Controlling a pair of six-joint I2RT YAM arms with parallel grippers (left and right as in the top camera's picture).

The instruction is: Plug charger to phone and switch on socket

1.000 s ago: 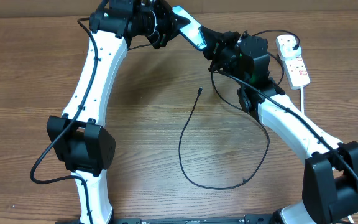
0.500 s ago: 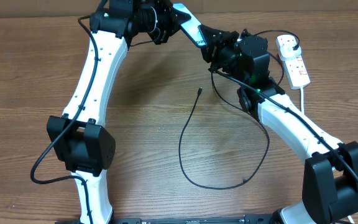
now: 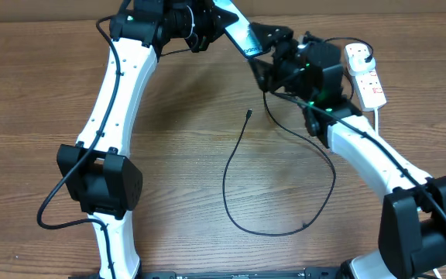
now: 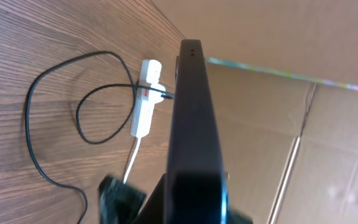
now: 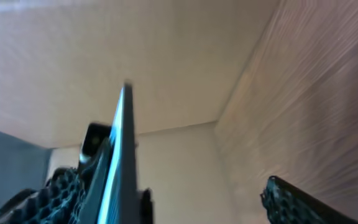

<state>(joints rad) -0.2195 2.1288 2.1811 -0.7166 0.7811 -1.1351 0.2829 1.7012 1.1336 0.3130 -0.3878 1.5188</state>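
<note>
At the back of the table the phone (image 3: 239, 36) hangs in the air, its light blue screen up, with my left gripper (image 3: 214, 23) shut on its far end. In the left wrist view the phone (image 4: 194, 124) shows edge-on as a dark slab rising from my left gripper (image 4: 194, 210). My right gripper (image 3: 264, 54) stands wide open around the phone's other end. In the right wrist view the phone (image 5: 120, 162) lies close to one finger (image 5: 45, 194), apart from the other. The charger (image 3: 235, 167) loops loose on the table, its tip (image 3: 249, 114) free. The socket (image 3: 367, 76) lies at the back right.
A thick white cord (image 3: 377, 116) runs from the socket toward the front. The charger's black plug (image 3: 368, 54) sits at the socket's far end. A cardboard wall (image 4: 303, 124) stands behind the table. Both arms cross the table's back half.
My right gripper has opened from shut on the phone's end to wide open. The left gripper keeps hold of the phone, which has shifted slightly toward the back.
</note>
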